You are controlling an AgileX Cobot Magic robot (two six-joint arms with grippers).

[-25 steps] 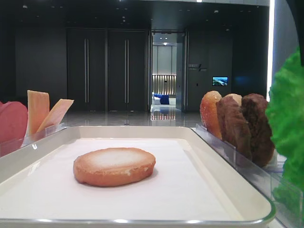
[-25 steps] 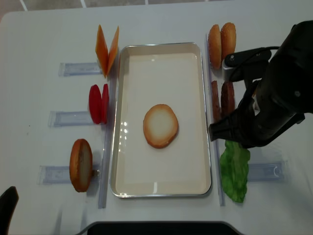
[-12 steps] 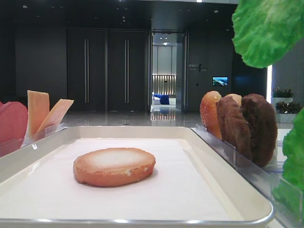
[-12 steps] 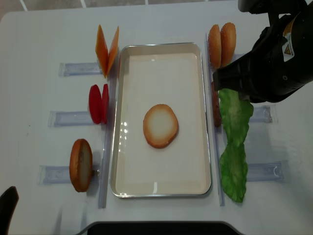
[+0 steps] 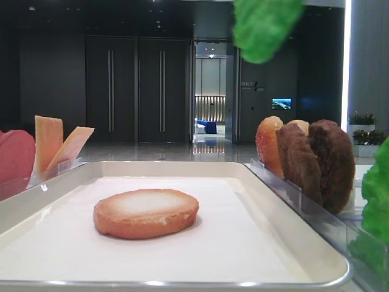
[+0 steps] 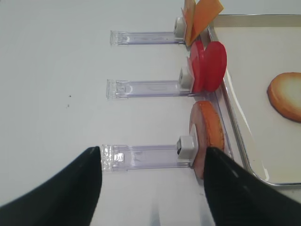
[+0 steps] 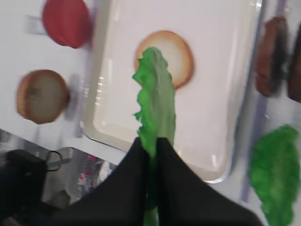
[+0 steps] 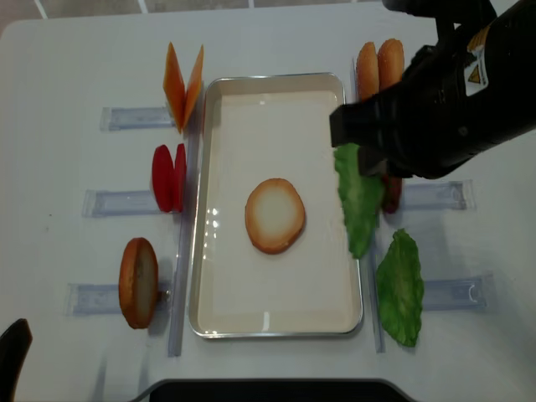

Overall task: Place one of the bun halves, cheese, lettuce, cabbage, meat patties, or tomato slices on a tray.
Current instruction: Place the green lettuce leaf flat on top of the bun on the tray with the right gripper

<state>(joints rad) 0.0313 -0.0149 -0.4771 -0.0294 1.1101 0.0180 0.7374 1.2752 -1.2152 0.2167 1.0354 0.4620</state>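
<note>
A bright green lettuce leaf (image 8: 359, 201) hangs from my right gripper (image 7: 151, 145), which is shut on its upper end. The leaf (image 7: 156, 103) dangles over the right side of the cream-white tray (image 8: 276, 126), above and beside the bun half (image 8: 275, 215) lying pale face up in the tray's middle. Seen from the high exterior view, the leaf (image 5: 265, 27) hangs high above the tray (image 5: 292, 243). My left gripper (image 6: 153, 157) stands open and empty over the table, left of the tray, near an upright bun half (image 6: 209, 136) in its clear holder.
A second lettuce leaf (image 8: 399, 289) lies right of the tray. Cheese slices (image 8: 182, 84), tomato slices (image 8: 169, 177) and a bun half (image 8: 138, 282) stand in holders on the left. Buns (image 8: 378, 67) and meat patties (image 5: 316, 161) stand on the right, partly under my right arm.
My right gripper has carried the lettuce leaf leftward, from over the right-hand holders to over the tray's right side. The bun half and the left gripper have stayed put.
</note>
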